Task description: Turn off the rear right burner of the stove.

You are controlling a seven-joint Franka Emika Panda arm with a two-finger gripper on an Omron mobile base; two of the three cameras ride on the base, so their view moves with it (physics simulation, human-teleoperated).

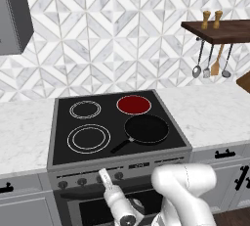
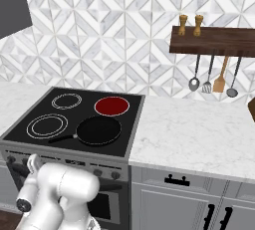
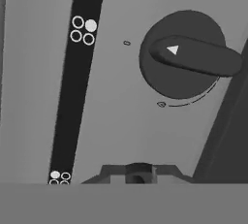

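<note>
We see the stove (image 1: 117, 127) set into a white marble countertop (image 1: 215, 115), its black glass top carrying four round zones. The rear right burner (image 1: 134, 104) glows as a solid red disc at the back of the glass, on the right-hand side, just behind a black frying pan (image 1: 146, 128) that sits on the front right zone and hides it. The two left zones are thin white rings only.

Much is cut off or blocked. The white arm covers the lower part of the stove's grey front panel in both base views, so only some of the small dark knobs along that panel can be made out. The pincer (image 1: 104, 175) reaches up against the panel near those knobs in the left base view; in the right base view we can barely tell it from the arm. Its jaws are drawn nearly together and we see something dark between them.

In the hand view a dark round knob (image 3: 186, 56) with a white arrow mark sits close ahead, apart from the fingertips, beside a black strip with small circle symbols whose meaning we cannot read with certainty.
</note>
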